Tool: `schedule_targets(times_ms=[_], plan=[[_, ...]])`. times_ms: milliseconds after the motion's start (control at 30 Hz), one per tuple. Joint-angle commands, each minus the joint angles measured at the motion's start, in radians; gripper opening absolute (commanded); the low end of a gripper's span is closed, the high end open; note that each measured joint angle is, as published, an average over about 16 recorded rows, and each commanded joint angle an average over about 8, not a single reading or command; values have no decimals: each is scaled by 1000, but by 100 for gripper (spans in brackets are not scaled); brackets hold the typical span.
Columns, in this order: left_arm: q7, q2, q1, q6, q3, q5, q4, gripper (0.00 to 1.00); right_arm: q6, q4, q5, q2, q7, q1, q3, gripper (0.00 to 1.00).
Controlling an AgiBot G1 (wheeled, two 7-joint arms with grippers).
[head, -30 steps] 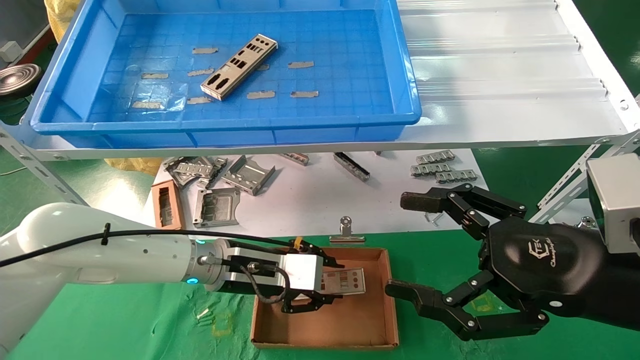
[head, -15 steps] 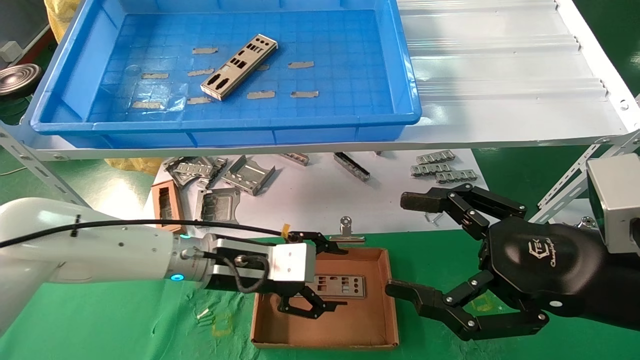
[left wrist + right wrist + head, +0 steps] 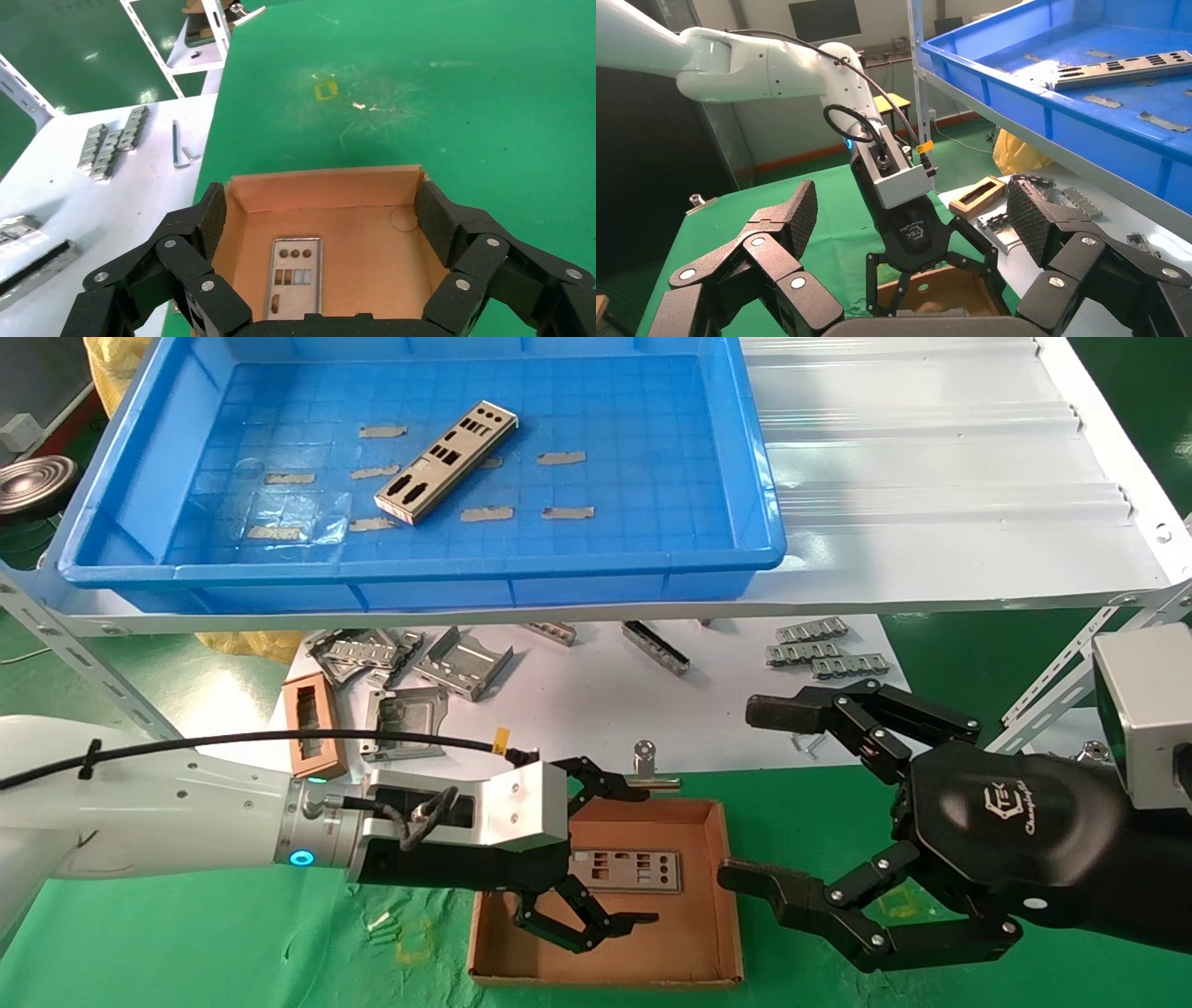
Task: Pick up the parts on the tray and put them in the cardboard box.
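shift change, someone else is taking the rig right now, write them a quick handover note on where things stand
Left gripper: open, empty, over the cardboard box.
Right gripper: open, empty, parked just right of the box.
Done: one metal plate lies flat on the box floor, released.
Left: one plate lies diagonally in the blue tray on the white shelf; it needs picking and boxing.
The tape scraps in the tray and the grey brackets on the table below are not part of the job.
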Motion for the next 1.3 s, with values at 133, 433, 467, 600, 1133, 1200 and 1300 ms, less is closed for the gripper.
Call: schedule_targets(times_ms=[133, 433, 467, 600, 1133, 1200, 1300], plan=[[-5, -9, 7, 0, -8, 1, -12, 100, 0, 0, 0, 0, 0, 0, 0, 100], [-68, -78, 56, 34, -87, -50, -83, 100, 0, 0, 0, 0, 0, 0, 0, 100], [-75, -86, 62, 38, -96, -55, -91, 100, 0, 0, 0, 0, 0, 0, 0, 100], [-105, -118, 85, 54, -134, -80, -125, 100, 0, 0, 0, 0, 0, 0, 0, 100], [-223, -248, 177, 117, -283, -176, -260, 100, 0, 0, 0, 0, 0, 0, 0, 100], [-238, -265, 189, 125, -302, -188, -276, 100, 0, 0, 0, 0, 0, 0, 0, 100], [-260, -289, 206, 137, -330, -206, -302, 100, 0, 0, 0, 0, 0, 0, 0, 100]])
